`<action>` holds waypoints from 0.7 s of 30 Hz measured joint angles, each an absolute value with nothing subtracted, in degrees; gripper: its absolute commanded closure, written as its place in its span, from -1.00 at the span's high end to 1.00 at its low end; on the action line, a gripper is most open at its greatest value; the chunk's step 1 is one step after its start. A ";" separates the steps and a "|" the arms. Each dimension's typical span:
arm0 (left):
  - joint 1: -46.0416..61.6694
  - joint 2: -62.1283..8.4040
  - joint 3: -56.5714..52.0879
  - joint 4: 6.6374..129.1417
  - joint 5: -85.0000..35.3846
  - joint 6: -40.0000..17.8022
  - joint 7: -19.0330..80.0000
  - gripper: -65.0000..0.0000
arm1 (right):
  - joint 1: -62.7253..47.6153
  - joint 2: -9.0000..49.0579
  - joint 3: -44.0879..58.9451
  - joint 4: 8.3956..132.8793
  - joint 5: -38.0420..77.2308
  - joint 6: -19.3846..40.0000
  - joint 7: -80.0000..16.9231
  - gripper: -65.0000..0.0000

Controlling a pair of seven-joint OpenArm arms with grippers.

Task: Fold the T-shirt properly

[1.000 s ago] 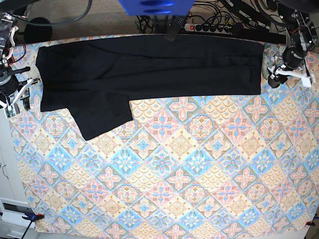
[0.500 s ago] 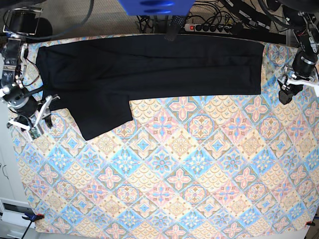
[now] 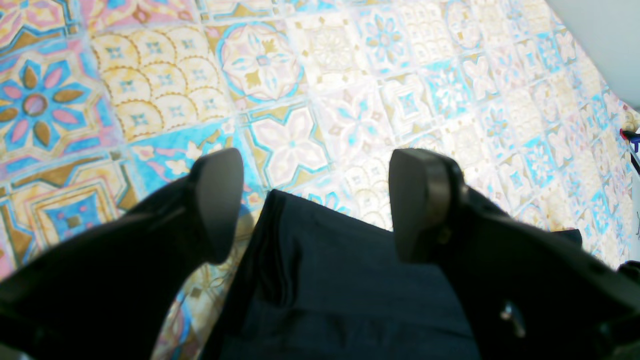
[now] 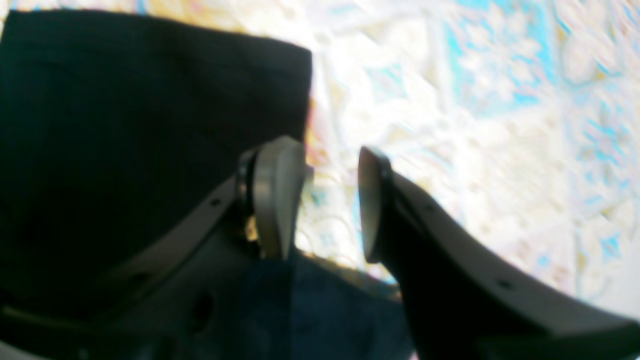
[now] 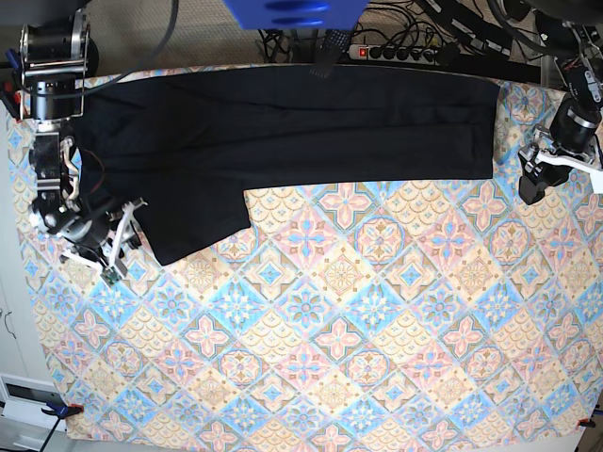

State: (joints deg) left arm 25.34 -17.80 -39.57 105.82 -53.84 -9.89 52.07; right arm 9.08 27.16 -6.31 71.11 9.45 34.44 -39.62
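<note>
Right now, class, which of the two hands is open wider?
The left hand: its fingers stand far apart above the T-shirt, while the right hand shows a narrower gap.

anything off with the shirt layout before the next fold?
One thing: the T-shirt lies as a long flat band along the table's far edge, but a flap juts toward the camera at its left end, breaking the rectangle. No visible spills or damage.
</note>
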 measured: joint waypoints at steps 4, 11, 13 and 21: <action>25.41 -17.63 -39.57 105.82 -53.91 -9.96 52.12 0.38 | 11.70 23.73 -8.51 65.89 8.67 34.11 -40.23 -0.35; 25.45 -17.78 -39.57 105.82 -53.84 -9.91 52.10 0.38 | 12.93 21.10 -10.04 56.84 9.19 34.54 -35.31 -0.11; 25.56 -17.74 -39.57 105.82 -53.87 -9.93 52.18 0.38 | 12.60 21.93 -9.65 55.35 10.13 34.44 -33.69 -0.10; 25.78 -17.78 -39.57 105.82 -53.84 -9.91 52.10 0.38 | 12.88 21.45 -9.50 54.85 9.21 34.04 -30.68 -0.10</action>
State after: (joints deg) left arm 25.78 -17.78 -39.57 105.82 -53.84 -9.91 52.10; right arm 12.88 21.45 -9.50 54.85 9.21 34.04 -30.68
